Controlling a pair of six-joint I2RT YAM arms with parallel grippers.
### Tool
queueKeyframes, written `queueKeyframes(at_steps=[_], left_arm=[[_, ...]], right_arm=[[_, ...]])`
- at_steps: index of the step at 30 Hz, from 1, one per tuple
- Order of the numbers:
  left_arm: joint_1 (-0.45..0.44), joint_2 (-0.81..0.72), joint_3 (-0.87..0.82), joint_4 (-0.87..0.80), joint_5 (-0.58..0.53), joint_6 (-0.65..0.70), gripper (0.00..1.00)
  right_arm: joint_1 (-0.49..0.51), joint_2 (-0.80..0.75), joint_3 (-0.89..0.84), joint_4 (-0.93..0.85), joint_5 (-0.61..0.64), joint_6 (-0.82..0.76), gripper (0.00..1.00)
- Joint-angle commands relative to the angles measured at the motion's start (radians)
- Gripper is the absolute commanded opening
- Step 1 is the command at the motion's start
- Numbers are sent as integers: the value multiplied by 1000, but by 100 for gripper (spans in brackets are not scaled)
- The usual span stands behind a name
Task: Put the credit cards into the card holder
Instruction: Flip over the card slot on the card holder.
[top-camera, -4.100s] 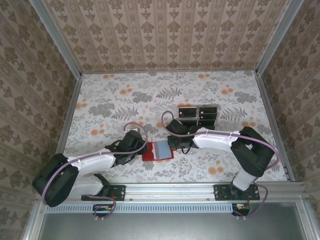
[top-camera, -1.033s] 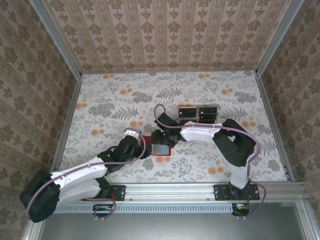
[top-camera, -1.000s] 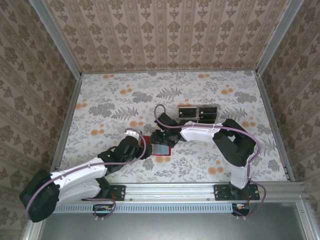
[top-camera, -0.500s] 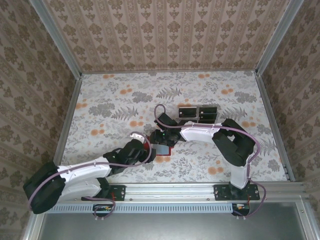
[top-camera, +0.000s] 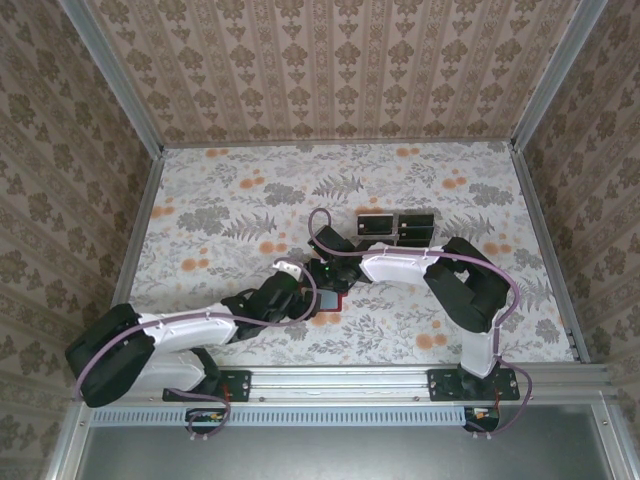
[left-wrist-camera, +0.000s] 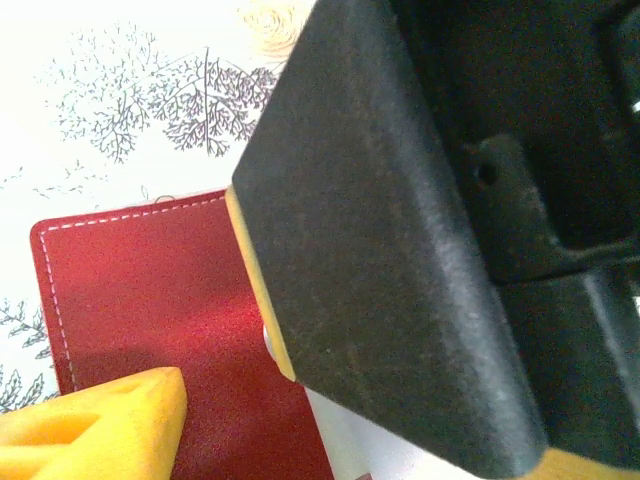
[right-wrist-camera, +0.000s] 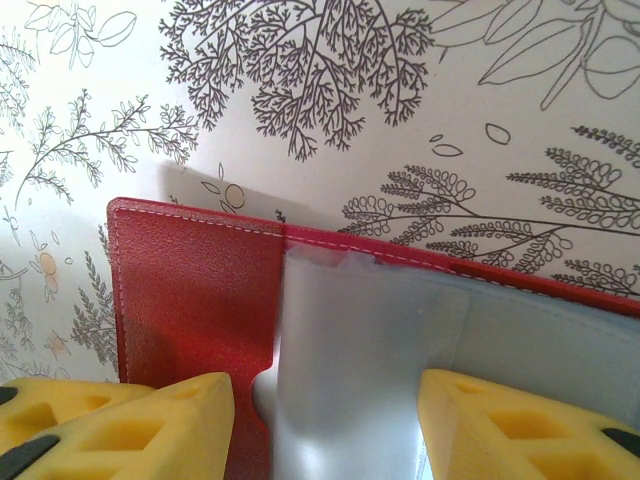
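Yellow fingertips (right-wrist-camera: 130, 425) flank a grey flap (right-wrist-camera: 370, 340) on the red card holder (right-wrist-camera: 190, 290).

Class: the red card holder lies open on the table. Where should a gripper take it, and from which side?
Best take the card holder by its bare red flap, at the stitched outer edge, likely from that side, low: it lies flat and thin, and a grey sleeve covers the rest.
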Motion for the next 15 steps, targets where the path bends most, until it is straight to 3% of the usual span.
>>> queueKeyframes(at_steps=[1, 8, 15], left_arm=[[-13, 20, 16, 6, -44, 14, 74], [-21, 67, 9, -11, -90, -5, 62], [-23, 86, -9, 0, -110, -32, 57]], right_arm=[[2, 33, 0, -4, -29, 10, 53], [-7, 18, 2, 1, -37, 10, 54], [-27, -44, -23, 15, -37, 11, 55]])
